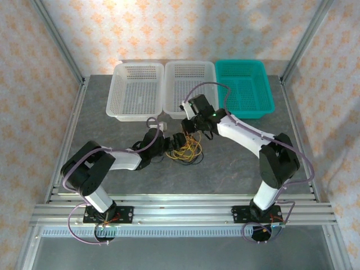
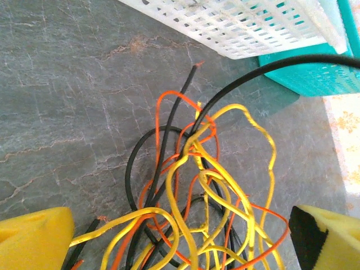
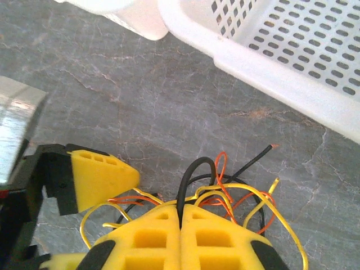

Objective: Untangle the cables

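1. Near the middle of the surface (image 1: 214,174), seen from above, the cables (image 1: 188,149) lie in one knotted heap of yellow, black and orange-red. The heap is at 6 o'clock from the middle white basket (image 1: 191,63). The left tool (image 1: 170,144) meets the heap from 9 o'clock, and the right tool (image 1: 193,130) sits at its 12 o'clock edge. A second white basket (image 1: 135,116) and a teal basket (image 1: 241,62) flank the middle one at 9 and 3 o'clock.

2. Left wrist view: the left tool (image 2: 180,242) stands wide apart. One yellow pad (image 2: 34,239) is at 8 o'clock and the other at 4 o'clock, with the cables (image 2: 197,169) heaped between them. A black cable (image 2: 270,67) runs out of the knot toward 2 o'clock, clear of the surface. It passes in front of the white basket (image 2: 236,22) and the teal basket (image 2: 315,76).

3. Right wrist view: the right tool (image 3: 181,225) is closed at 6 o'clock, its two yellow fingers pressed together and clamped on the black cable (image 3: 191,169), which arches out of the seam. The other cables (image 3: 242,197) lie on the surface just beyond, toward 4 o'clock. A yellow pad (image 3: 98,177) of the left tool sits at 9 o'clock. The white basket (image 3: 281,73) is at 1 o'clock.
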`<state>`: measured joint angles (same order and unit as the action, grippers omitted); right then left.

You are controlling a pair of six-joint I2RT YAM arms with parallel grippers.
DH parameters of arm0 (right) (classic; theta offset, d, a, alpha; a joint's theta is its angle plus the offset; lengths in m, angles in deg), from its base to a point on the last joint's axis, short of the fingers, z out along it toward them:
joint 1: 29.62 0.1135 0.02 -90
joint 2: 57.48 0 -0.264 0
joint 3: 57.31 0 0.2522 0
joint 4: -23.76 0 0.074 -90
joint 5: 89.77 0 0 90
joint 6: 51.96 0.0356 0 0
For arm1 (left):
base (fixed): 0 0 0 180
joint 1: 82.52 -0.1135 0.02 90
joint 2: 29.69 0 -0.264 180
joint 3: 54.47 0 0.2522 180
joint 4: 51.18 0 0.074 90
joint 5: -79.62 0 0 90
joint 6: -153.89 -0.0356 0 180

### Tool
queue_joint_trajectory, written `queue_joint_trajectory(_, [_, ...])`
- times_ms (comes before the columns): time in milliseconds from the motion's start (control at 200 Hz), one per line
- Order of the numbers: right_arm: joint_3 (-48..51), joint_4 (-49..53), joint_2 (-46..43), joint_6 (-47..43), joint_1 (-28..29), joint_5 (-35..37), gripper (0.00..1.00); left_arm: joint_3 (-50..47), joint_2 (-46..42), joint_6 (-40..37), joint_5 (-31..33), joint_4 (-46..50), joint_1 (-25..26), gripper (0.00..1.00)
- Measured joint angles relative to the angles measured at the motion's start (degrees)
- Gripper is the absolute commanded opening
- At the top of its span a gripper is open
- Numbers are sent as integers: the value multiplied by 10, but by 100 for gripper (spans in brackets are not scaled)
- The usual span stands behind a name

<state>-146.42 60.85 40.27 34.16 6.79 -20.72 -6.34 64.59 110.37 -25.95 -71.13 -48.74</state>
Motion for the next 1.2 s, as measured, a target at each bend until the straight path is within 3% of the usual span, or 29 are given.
queue_joint_trajectory(601, [19,-7,-72,11,-10,-70,0,51,45,-4,41,38,0,99])
queue_joint_trajectory(1202, [-28,24,-149,15,-12,-32,0,54,45,-19,53,52,4,99])
